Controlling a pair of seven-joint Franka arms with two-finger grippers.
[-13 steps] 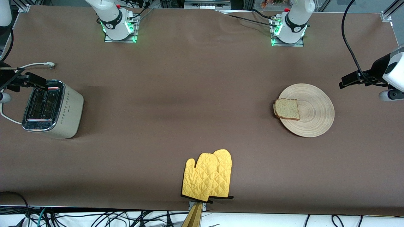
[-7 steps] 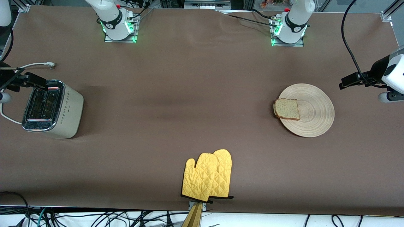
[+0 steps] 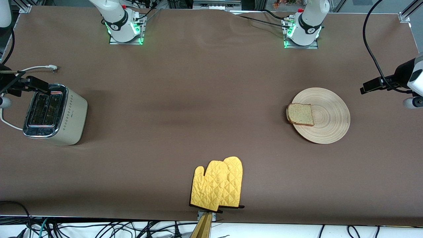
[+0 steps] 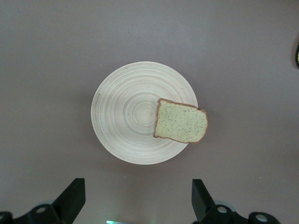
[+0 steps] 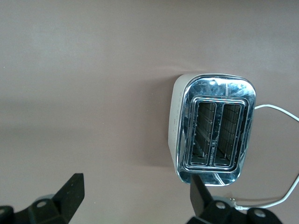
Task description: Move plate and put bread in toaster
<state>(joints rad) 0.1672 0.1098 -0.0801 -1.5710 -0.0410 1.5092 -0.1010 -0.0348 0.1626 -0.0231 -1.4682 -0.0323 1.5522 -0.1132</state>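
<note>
Two yellow quilted oven mitts lie overlapping on the brown table, at the middle of the edge nearest the front camera. Loose cables run below that edge.

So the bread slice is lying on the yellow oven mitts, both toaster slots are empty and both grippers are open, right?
Not quite. The bread lies on the wooden plate, overhanging its rim, as the front view and left wrist view show. The yellow oven mitts have nothing on them. The toaster slots are empty, and both the left gripper and right gripper are open.
</note>
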